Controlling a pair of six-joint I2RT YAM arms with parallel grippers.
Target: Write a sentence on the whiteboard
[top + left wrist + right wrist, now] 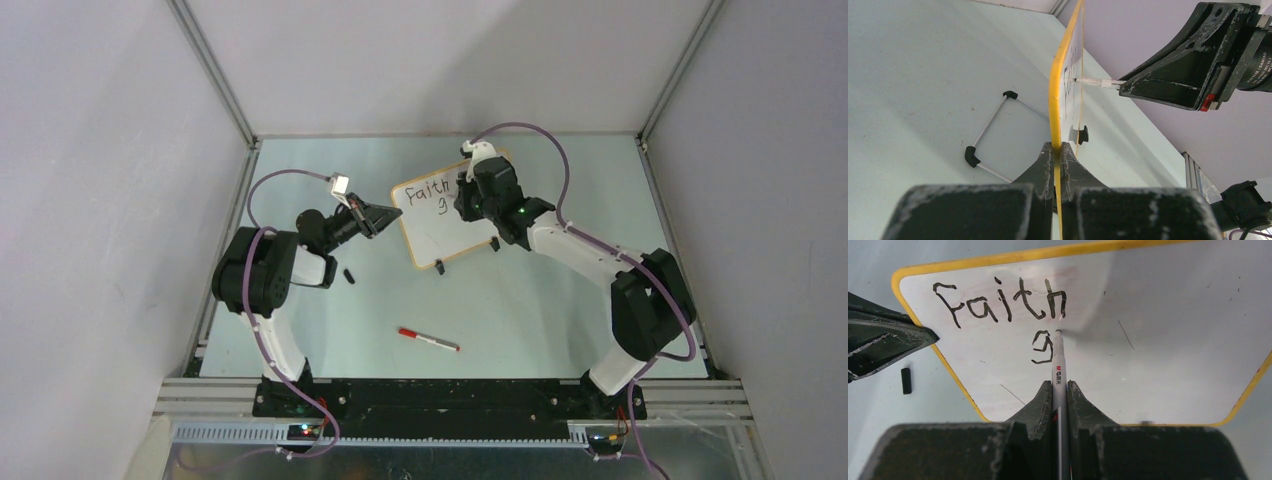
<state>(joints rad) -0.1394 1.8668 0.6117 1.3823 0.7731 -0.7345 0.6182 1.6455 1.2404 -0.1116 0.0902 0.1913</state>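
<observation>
Nearest the lens, a spare red-capped pen (428, 339) lies loose on the table (560, 300), toward its near edge and well apart from the work. Working rightward from the table's left edge, your left gripper (388, 216) has its fingers pressed together on the orange frame at the left side of the whiteboard (455, 238). A small black cap (349, 274) lies on the table just nearer you. The board stands tilted on its feet, toward the middle of the far edge.

The sentence (998, 302) so far reads "faith", with a lone "g" beneath. Your right gripper (1060, 386) pinches the marker (1057, 360), its tip on the surface just beside that "g".

Watch your pressure. A hard push could, I judge, pivot the board about that single thin pinch or slide the frame out of it. The marker could also creep back between the jaws and thin your strokes.
</observation>
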